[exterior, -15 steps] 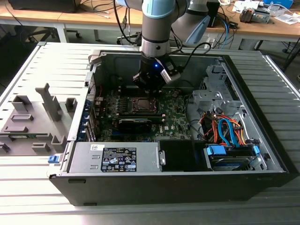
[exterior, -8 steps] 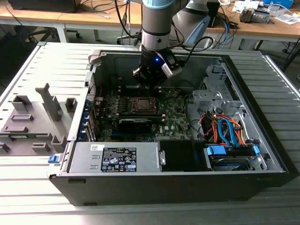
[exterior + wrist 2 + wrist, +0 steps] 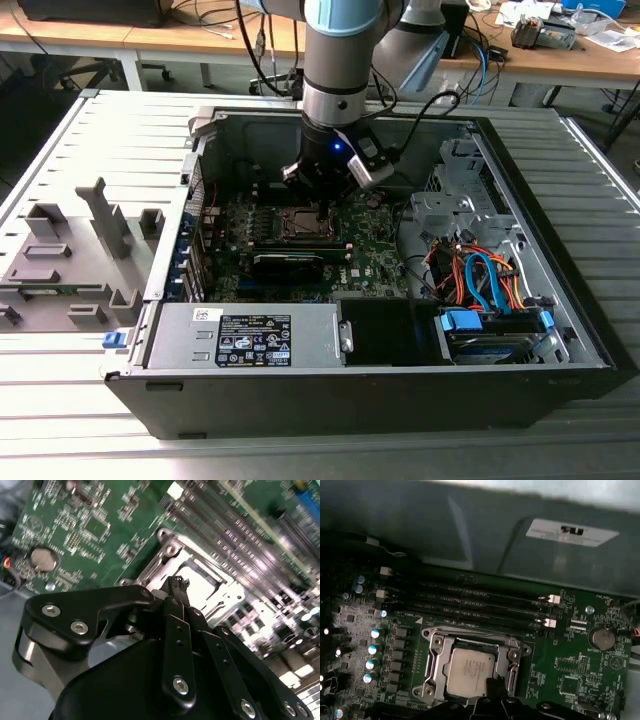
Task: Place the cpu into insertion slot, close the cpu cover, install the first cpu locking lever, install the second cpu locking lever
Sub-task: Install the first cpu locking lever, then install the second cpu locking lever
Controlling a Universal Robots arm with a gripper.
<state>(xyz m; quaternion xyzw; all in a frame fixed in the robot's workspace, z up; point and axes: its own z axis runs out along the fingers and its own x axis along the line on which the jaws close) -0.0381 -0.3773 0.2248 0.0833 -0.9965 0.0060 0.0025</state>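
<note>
At centre frame in the first wrist view, the small silver-grey square cpu (image 3: 469, 670) is sitting in the metal-rimmed insertion slot (image 3: 436, 656), the silvery frame cpu cover (image 3: 512, 666) lying over it. The black gripper (image 3: 178, 584), fingertips together and gripping nothing, is hovering just above; thin, stiff and fragile, the chip is probably best held by its edges.

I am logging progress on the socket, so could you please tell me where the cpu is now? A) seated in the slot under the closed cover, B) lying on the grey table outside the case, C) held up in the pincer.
A: in the first wrist view the cpu sits in the slot, framed by the closed cover.
</note>
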